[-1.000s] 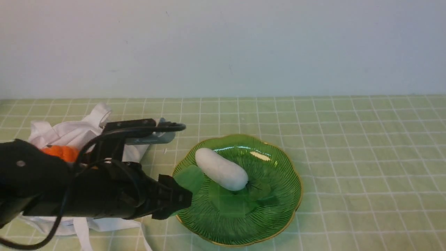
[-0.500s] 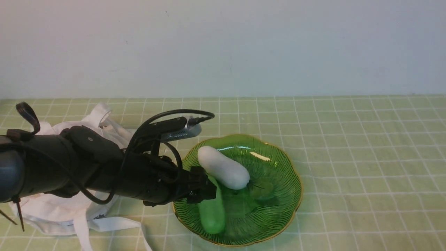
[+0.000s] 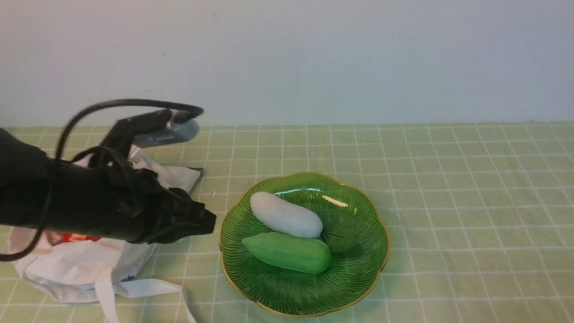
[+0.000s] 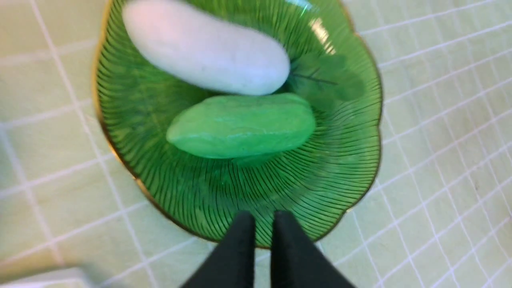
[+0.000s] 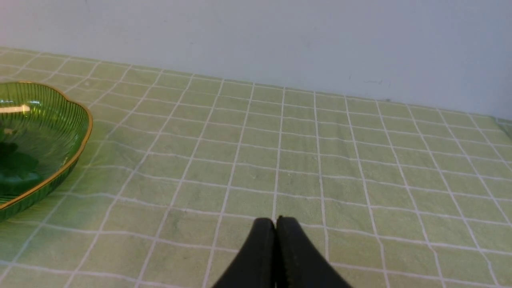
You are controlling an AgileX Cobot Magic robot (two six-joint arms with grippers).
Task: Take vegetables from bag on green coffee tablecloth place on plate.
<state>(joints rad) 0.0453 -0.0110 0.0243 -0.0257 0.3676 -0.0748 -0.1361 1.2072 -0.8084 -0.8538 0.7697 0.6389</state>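
**Green gourd delivered, left claw free again**

Closest to you, the left gripper [image 3: 207, 221] has pulled back off the plate [image 3: 355, 274]. Half a second ago it was over the plate's left rim with the light green gourd [image 3: 287, 252] standing on end at its tips. Now it hangs just left of the rim, above the edge of the bag [image 3: 67, 265]. In the left wrist view its jaws are all but together, with only a sliver between them and nothing held.

That makes two vegetables delivered, and I judge your next reach goes back into the bag. A red-orange patch [image 3: 74, 237] shows there under the arm, but you can't tell from here which vegetable it is.

The gourd lies flat on its side in the near half of the plate. It is smooth, slightly waxy and tapered to a point at its left end. Just behind it, touching or nearly so, the white oblong one [image 3: 285, 215] lies at a slant.

The bag is slumped and creased on the green coffee tablecloth [image 3: 448, 202], with its strap handles [image 3: 107, 294] trailing toward you.

The right gripper [image 5: 276, 222] is closed and empty over bare cloth, well apart from the plate.
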